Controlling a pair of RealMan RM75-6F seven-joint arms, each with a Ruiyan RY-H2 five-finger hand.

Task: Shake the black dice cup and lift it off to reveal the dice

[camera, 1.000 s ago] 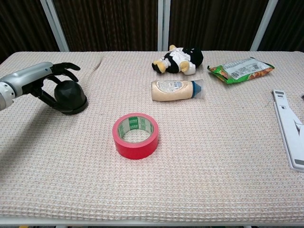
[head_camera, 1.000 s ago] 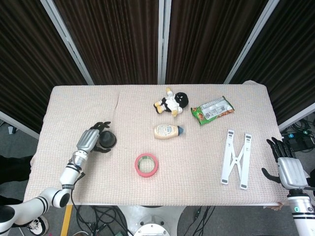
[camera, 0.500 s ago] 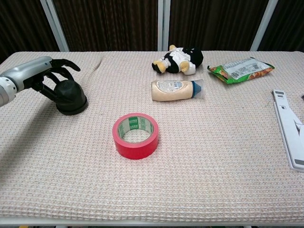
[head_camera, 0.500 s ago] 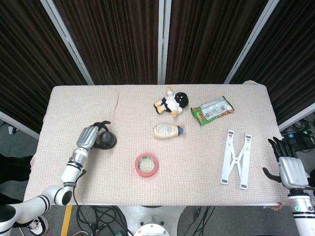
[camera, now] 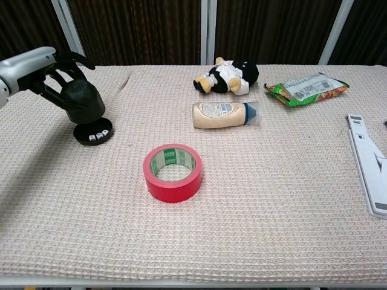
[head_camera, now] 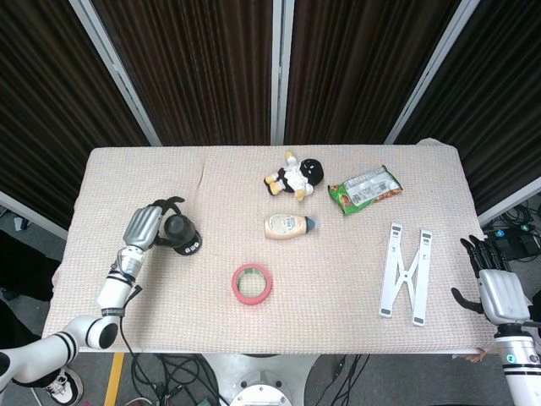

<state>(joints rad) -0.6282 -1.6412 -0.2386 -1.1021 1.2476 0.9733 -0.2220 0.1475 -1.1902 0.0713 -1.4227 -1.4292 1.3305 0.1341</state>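
Lifting black dice cup (camera: 80, 99) in my left hand (camera: 45, 72), fingers wrapped round it; half second ago it sat on its base (camera: 92, 134), now tilted clear. White dice (camera: 98, 136) exposed, well left of red tape roll (camera: 172, 172). Reveal essentially done. Right hand (head_camera: 494, 283) empty, fingers apart.

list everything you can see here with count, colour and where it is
dice cup: one, black, held raised above its base, table's left
base: one, black, under the cup
dice: several, white, on the base
tape roll: one, red, centre front
squeeze bottle: one, cream, lying mid-table
plush toy: one, black and white, centre back
snack bag: one, green, back right
folding stand: one, white, right
left hand: grips the cup
right hand: beyond the table's right edge, holds nothing
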